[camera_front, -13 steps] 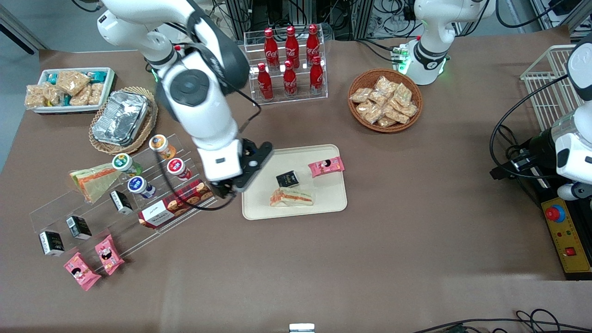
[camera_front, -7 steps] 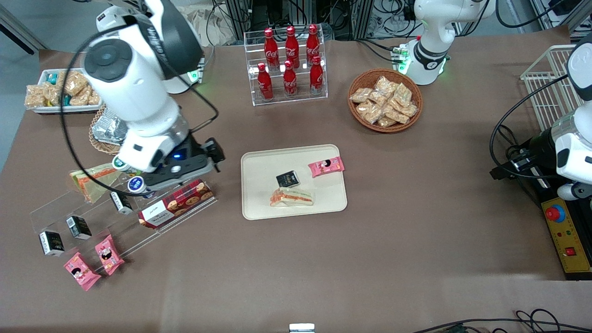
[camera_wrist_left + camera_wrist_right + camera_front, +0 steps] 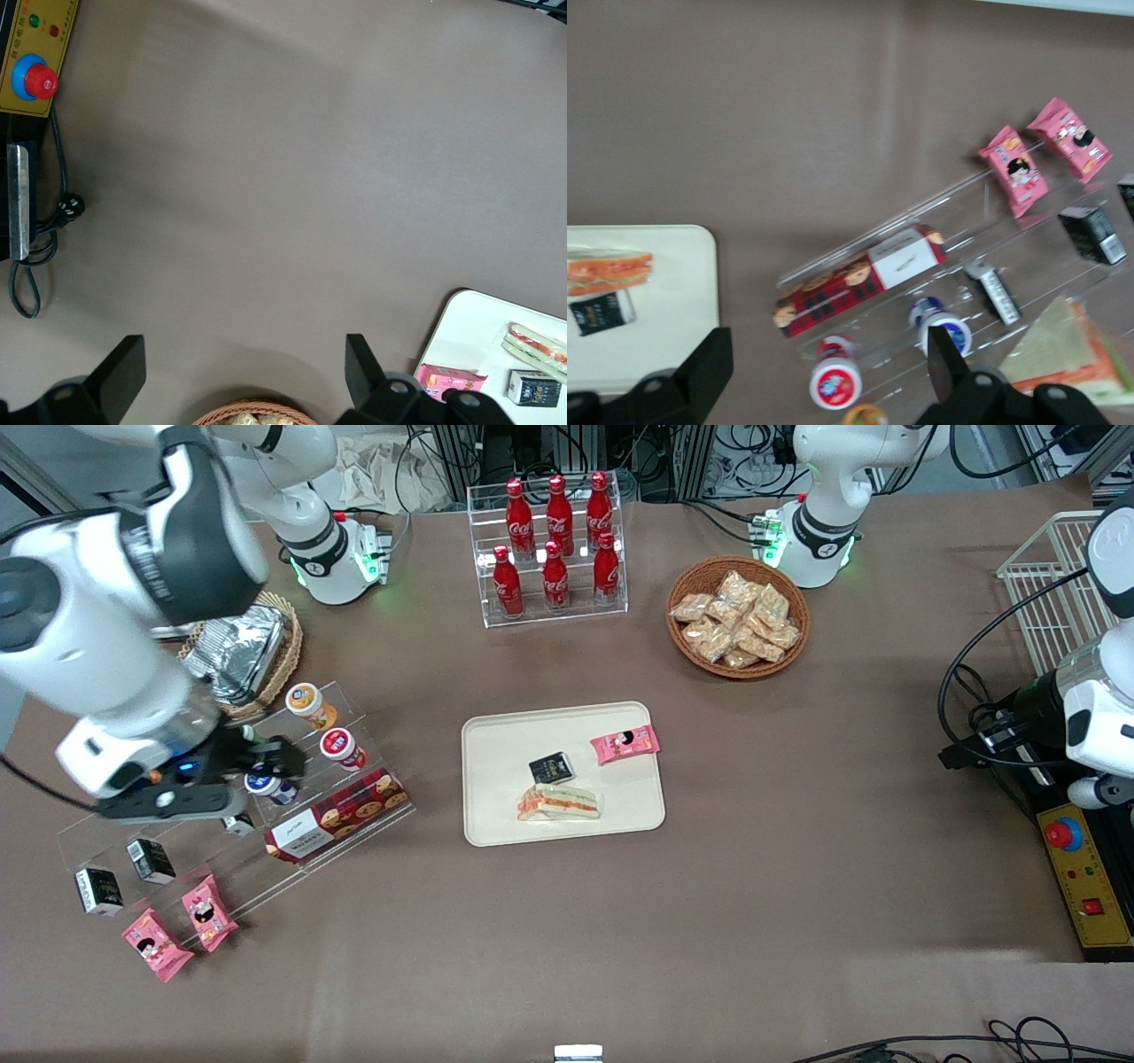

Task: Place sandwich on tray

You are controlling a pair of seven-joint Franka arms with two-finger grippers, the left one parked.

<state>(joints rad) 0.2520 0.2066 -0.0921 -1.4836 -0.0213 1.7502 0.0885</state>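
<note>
Since the sandwich [image 3: 559,802] already lies on the tray [image 3: 496,824], I'd park the gripper [image 3: 266,757], fingers spread wide and empty, above the acrylic rack [image 3: 345,828], clear of cups.

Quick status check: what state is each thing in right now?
sandwich: lying flat on the tray, free of the gripper.
tray: also holds a black box and a pink packet.
gripper: jaws open, empty, above the clear display rack.
</note>
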